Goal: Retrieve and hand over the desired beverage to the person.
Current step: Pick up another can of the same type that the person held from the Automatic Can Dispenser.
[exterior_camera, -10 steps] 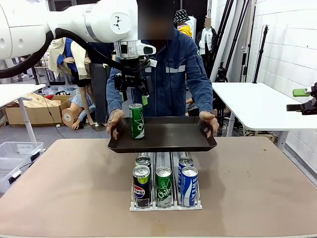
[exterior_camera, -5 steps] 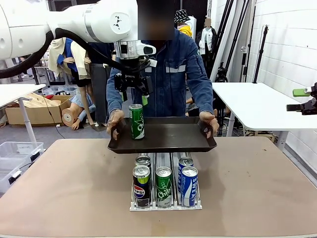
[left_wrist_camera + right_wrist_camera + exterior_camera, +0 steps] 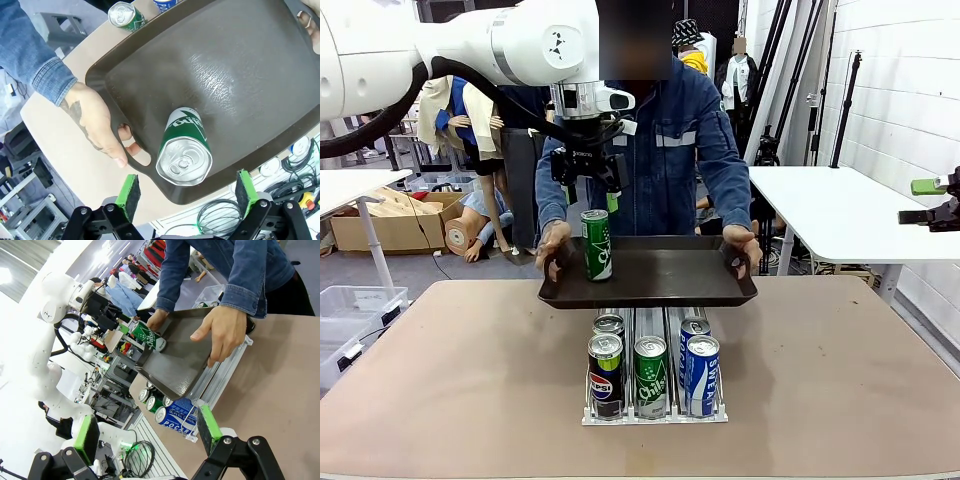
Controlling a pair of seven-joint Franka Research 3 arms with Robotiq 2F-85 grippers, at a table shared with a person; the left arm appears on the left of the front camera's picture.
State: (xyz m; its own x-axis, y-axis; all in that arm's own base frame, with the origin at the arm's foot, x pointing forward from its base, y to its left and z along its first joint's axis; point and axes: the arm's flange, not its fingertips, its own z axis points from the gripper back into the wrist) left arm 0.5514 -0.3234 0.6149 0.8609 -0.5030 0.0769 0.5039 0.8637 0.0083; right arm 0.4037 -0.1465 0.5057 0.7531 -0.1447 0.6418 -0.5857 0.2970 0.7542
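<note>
My left gripper (image 3: 589,198) hangs wide open and empty, just above the green can (image 3: 597,245), at its 12 o'clock. Can stands upright on the tray (image 3: 680,278), 9 o'clock side. The person (image 3: 685,150) holds the tray by both ends. My right gripper (image 3: 147,432): open, empty.

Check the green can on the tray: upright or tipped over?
Upright. The green can stands on its base on the tray the person holds, its pull-tab top facing the open left pincer above.
</note>
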